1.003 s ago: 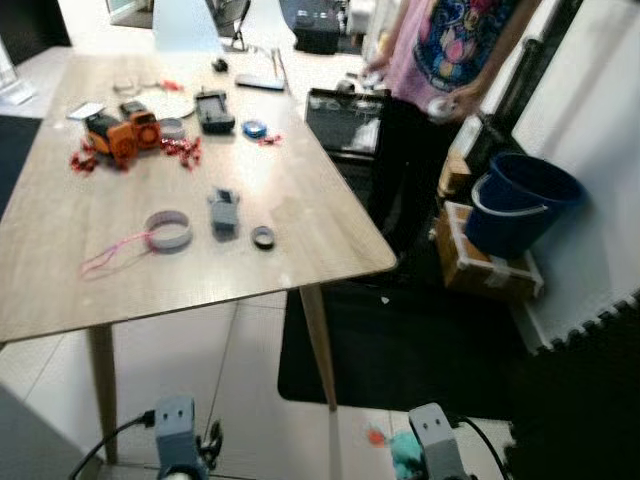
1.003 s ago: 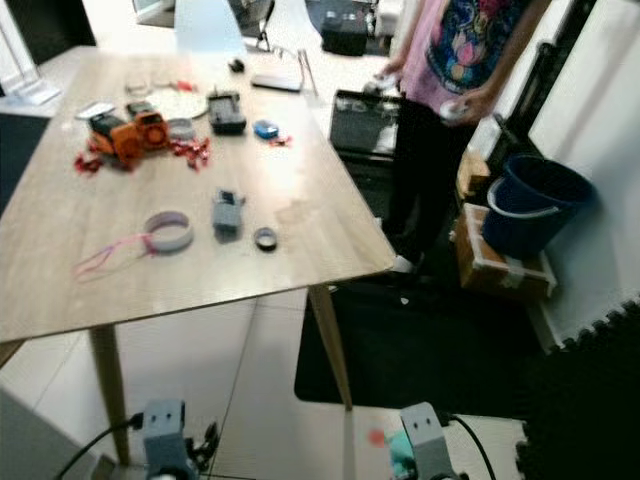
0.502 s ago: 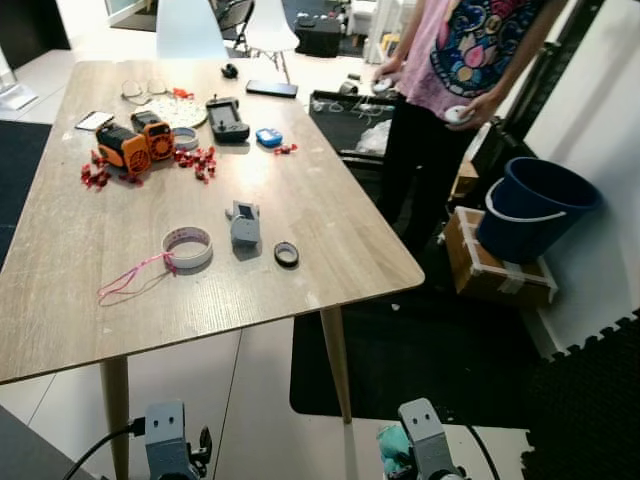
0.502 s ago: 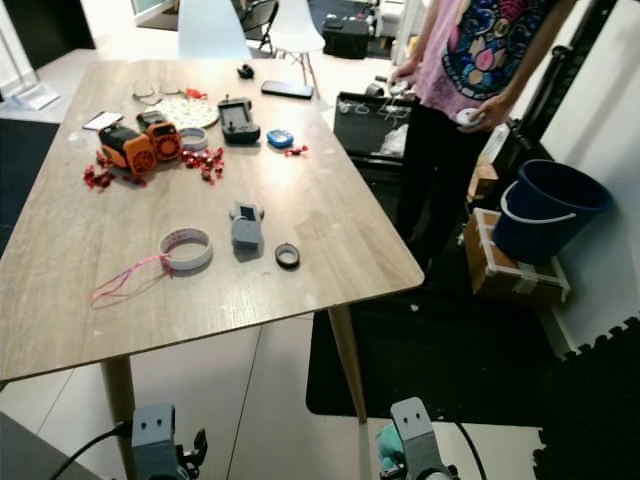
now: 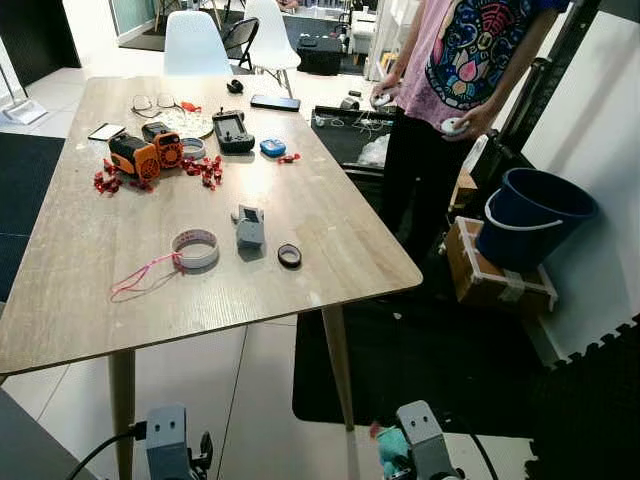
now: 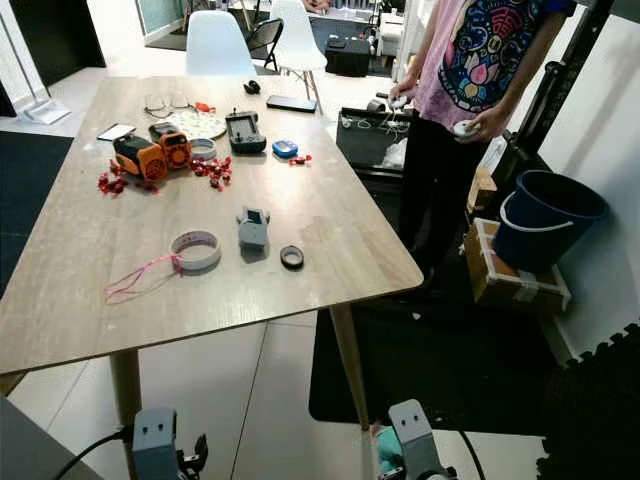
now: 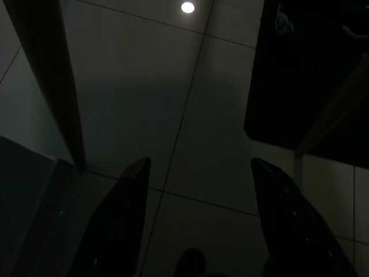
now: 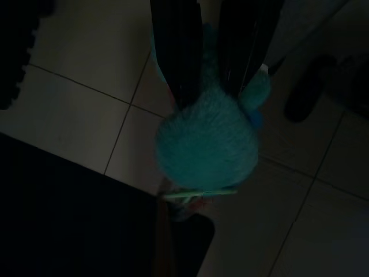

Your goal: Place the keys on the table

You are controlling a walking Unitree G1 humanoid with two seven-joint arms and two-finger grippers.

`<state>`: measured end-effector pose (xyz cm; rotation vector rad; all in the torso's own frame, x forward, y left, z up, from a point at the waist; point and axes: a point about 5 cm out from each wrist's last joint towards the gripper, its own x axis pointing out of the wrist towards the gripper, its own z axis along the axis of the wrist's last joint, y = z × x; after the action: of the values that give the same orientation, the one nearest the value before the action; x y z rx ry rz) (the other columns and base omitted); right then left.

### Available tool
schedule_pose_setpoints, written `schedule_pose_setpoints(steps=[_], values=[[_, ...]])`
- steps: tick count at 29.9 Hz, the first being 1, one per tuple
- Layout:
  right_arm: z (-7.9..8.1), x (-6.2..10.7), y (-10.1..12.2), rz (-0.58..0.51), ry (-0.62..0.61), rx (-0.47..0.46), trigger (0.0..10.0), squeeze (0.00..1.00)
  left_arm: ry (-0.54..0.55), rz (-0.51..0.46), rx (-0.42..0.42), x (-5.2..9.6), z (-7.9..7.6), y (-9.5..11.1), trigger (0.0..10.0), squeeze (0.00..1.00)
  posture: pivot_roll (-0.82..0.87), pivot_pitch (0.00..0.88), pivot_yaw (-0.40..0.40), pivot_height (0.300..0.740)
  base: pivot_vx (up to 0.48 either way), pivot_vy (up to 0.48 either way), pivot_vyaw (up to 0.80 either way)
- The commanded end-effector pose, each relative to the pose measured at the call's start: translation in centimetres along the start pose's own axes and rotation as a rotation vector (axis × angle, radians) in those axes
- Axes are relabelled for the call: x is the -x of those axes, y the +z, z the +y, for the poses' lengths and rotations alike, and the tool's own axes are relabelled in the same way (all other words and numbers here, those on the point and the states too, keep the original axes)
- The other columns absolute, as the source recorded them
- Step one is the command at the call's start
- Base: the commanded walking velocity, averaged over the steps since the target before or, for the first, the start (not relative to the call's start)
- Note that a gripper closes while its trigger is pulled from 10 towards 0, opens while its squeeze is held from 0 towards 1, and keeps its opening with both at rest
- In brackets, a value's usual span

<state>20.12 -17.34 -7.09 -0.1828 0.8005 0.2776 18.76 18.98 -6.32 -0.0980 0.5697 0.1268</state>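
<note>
Two things changed over the last second — the head camera tilted up and the blur cleared, so the whole table (image 5: 90,310) reads sharp now and the robot looks set at an angle to its near edge. Nothing on it actually moved. The keys (image 8: 204,147), on a fuzzy teal charm, are not delivered yet: they hang low over the floor tiles, pinched in the right gripper (image 8: 213,69). That grip is plain in the right wrist view — the head views catch just a teal scrap. The left gripper (image 7: 199,216) hangs idle, fingers spread.
</note>
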Motion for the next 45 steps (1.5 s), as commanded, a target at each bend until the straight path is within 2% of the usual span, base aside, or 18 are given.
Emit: schedule_pose_setpoints(steps=[1,41,45], values=[[-0.13,0.16,-0.39,0.009,-0.001,0.001,10.0,0.0,0.0,0.011,-0.003,0.28,0.03,-0.48,10.0,0.0,0.05,0.051,-0.084,0.74,0.0,0.0,0.42],[-0.2,0.11,-0.06,-0.003,0.01,0.021,10.0,0.0,0.003,0.008,0.019,0.33,-0.05,-0.54,10.0,0.0,0.05,0.057,-0.091,0.74,0.0,0.0,0.79],[-0.41,0.1,0.0,-0.009,-0.017,-0.034,10.0,0.0,-0.002,0.008,0.026,0.35,-0.09,-0.56,10.0,0.0,0.05,0.058,-0.089,0.74,0.0,0.0,0.2]])
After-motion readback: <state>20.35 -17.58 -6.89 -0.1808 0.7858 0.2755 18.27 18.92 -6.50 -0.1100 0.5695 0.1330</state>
